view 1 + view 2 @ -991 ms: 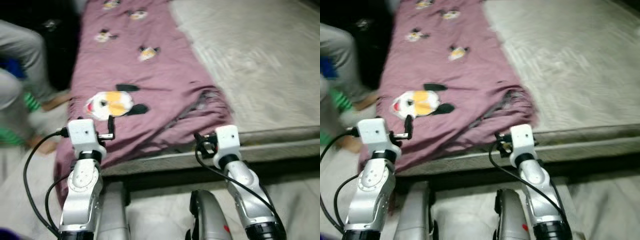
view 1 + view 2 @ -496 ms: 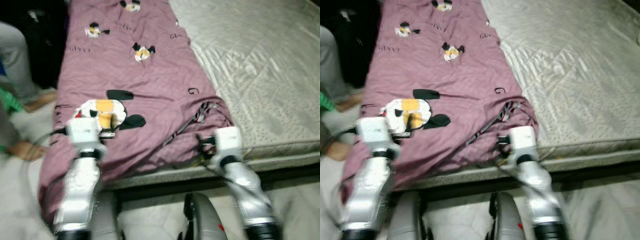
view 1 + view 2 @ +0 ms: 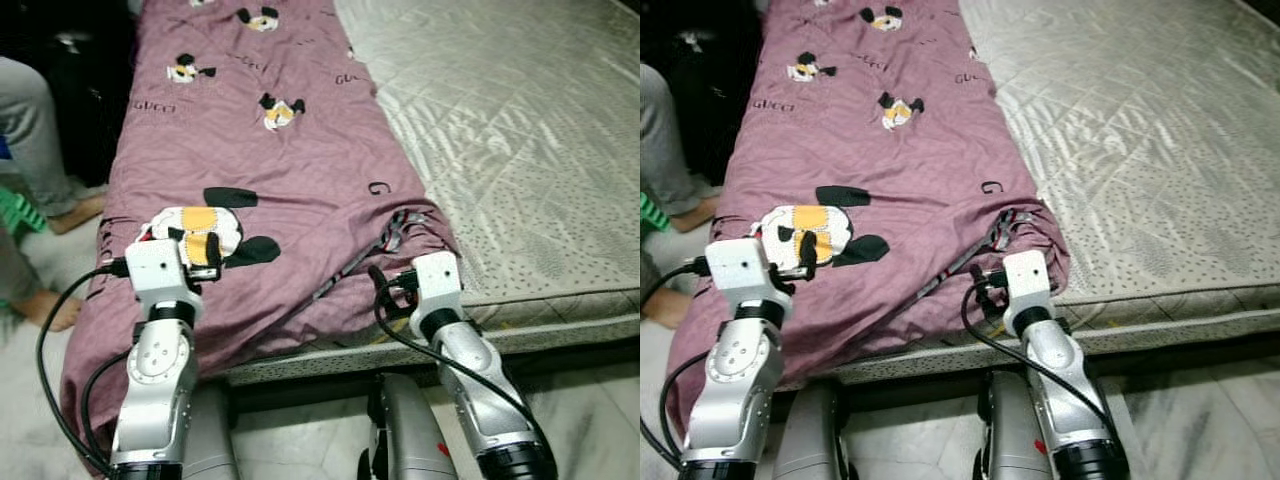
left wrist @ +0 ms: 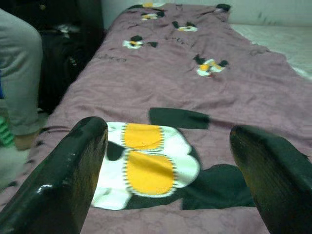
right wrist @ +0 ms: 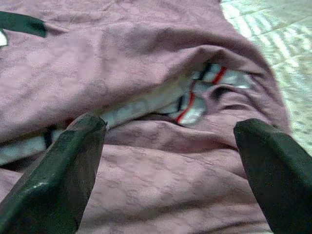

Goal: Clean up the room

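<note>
- Both grippers, left gripper (image 4: 168, 165) and right gripper (image 5: 170, 161), hover wide open and empty just above the near end of the purple blanket (image 3: 290, 170).
- Blanket lies folded along the mattress (image 3: 520, 150), its left edge hanging over the side.
- Pinching only the top layer could drag the fold apart.

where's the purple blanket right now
The purple blanket covers the left side of the bed, its near end hanging over the edge, with the bare mattress to its right. Both open grippers, left and right, hover at its near end.

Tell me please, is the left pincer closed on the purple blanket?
No, the left pincer is open, its fingers spread apart above the purple blanket.
</note>
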Available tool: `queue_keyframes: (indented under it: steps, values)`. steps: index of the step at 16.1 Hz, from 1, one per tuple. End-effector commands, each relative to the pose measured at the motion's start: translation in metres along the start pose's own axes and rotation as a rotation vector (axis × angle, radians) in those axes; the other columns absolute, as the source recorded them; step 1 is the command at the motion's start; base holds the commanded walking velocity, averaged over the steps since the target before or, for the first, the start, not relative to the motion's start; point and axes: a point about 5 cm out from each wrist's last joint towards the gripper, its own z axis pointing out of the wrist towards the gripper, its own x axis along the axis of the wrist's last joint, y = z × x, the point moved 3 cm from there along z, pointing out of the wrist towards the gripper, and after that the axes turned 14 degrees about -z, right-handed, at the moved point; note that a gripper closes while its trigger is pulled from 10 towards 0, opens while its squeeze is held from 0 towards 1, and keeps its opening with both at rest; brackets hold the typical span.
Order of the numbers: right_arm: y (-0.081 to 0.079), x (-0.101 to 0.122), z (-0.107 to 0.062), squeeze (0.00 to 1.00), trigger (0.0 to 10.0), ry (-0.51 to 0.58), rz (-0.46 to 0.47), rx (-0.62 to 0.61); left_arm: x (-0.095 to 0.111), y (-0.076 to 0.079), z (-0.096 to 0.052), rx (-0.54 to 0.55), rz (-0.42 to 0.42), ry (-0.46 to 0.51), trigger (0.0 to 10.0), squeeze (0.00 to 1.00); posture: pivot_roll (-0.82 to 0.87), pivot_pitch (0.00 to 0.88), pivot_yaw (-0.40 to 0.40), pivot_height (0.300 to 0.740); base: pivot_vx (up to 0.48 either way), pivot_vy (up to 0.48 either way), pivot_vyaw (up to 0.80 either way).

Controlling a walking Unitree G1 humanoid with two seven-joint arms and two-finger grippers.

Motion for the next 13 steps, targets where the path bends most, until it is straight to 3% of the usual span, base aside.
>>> queue_keyframes:
  steps: [1,5,10,13]
  values:
    - [0.000,-0.006,0.000,0.00,10.0,-0.019,-0.004,0.013,-0.001,0.001,-0.001,-0.002,0.006,-0.010,10.0,0.00,0.02,0.163,-0.005,0.527,0.000,0.000,0.00]
    - [-0.002,-0.005,0.016,0.00,10.0,-0.012,-0.033,0.041,0.003,0.002,-0.011,-0.035,0.023,-0.020,10.0,0.00,0.09,0.182,-0.005,0.527,0.000,0.000,0.00]
    - [-0.003,0.012,0.053,0.00,10.0,-0.001,-0.031,0.005,0.000,0.020,-0.057,-0.219,0.040,-0.106,10.0,0.00,0.20,0.237,-0.004,0.527,0.000,0.000,0.00]
    - [0.002,0.033,0.074,0.00,10.0,-0.023,-0.026,-0.088,0.002,0.020,-0.068,-0.217,0.055,-0.136,10.0,0.00,0.25,0.254,0.002,0.527,0.000,0.000,0.00]
